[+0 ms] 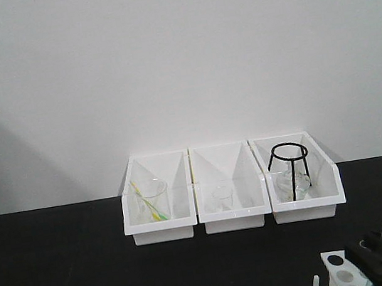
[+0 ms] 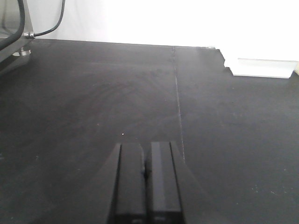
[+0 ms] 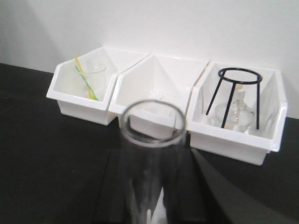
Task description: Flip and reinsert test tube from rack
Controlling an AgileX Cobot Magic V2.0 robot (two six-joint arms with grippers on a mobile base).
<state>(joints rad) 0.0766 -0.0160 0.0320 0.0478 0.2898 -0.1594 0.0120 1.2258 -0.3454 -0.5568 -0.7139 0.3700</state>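
I have the test tube (image 3: pixel 152 122) pinched in the right gripper (image 3: pixel 152 196), its open mouth pointing up above the fingers, with 3 white bins (image 3: pixel 135 93) ahead. The rack (image 1: pixel 339 268) sits just left of that gripper. The left gripper (image 2: pixel 147 172) is pressed together, holding nothing, low over the black table (image 2: pixel 93 93).

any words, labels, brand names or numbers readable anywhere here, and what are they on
None: no text can be read in any view.
The bins, rack and test tube all look plain, with no label, print or scale marks showing.
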